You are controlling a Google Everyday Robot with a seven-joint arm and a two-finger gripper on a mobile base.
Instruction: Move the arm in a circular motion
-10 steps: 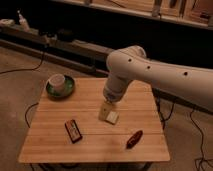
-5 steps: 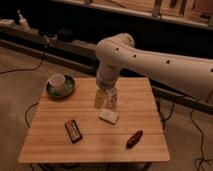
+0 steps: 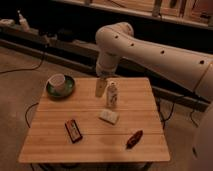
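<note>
The thick white arm reaches in from the right, bends at a rounded joint and drops toward the wooden table. Dark dots run along its side. Its tan-tipped gripper hangs over the back middle of the table, just left of a small white bottle. Nothing is visibly held in the gripper.
On the table are a white cup on a green plate at the back left, a pale block in the middle, a dark box at the front left and a red item at the front right. Cables lie on the floor at left.
The arm has swung left and toward the back of the table, off the pale block. The small white bottle now shows beside the gripper.
</note>
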